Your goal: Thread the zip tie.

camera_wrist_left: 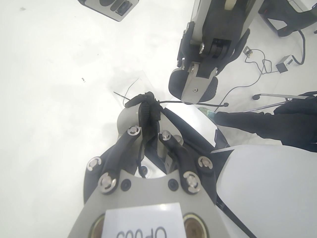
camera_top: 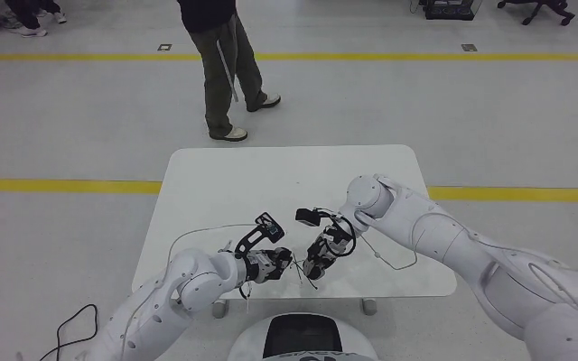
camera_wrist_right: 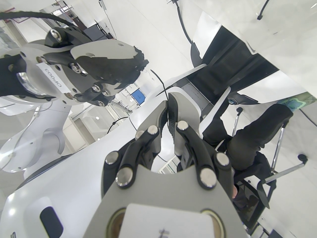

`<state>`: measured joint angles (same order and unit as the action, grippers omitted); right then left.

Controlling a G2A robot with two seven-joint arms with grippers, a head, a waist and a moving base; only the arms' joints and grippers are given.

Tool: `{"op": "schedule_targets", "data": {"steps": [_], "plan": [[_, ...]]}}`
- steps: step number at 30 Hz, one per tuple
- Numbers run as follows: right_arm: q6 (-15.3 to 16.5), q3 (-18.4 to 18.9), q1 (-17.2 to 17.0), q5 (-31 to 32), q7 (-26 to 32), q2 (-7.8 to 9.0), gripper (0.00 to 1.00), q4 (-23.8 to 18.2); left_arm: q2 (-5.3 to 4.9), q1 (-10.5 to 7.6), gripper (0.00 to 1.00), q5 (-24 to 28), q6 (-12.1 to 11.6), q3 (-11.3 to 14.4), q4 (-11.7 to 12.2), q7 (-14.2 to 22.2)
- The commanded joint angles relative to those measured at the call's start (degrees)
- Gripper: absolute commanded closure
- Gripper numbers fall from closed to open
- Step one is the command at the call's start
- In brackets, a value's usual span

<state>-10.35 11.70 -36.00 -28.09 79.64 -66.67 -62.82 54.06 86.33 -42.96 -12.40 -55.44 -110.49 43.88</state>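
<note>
A thin black zip tie (camera_wrist_left: pixel 173 102) is held near the front edge of the white table (camera_top: pixel 271 171). It is pinched by the closed left gripper (camera_wrist_left: pixel 148 104) and, just beside it, by the closed right gripper (camera_wrist_right: pixel 168 106).

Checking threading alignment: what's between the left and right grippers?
Left wrist view: a short stretch of the black zip tie bridges the gap from the left gripper to the right gripper.

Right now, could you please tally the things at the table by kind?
Claws: 2, the left claw and the right claw.
Zip ties: 1, the zip tie pinched by both claws.
Tables: 1, the table.
Total: 4.
</note>
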Motion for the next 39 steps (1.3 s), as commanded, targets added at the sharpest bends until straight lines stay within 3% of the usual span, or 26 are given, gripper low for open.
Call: {"op": "schedule_targets", "data": {"steps": [1, 39], "plan": [[0.0, 0.01, 0.06, 0.03, 0.0, -0.04, 1.0, 0.01, -0.04, -0.11, 1.0, -0.08, -0.1, 0.21, -0.02, 0.12], [0.11, -0.44, 0.26, -0.3, 0.0, -0.57, 1.0, 0.68, -0.79, -1.28, 1.0, 0.14, 0.2, 2.17, 0.05, -0.58]]}}
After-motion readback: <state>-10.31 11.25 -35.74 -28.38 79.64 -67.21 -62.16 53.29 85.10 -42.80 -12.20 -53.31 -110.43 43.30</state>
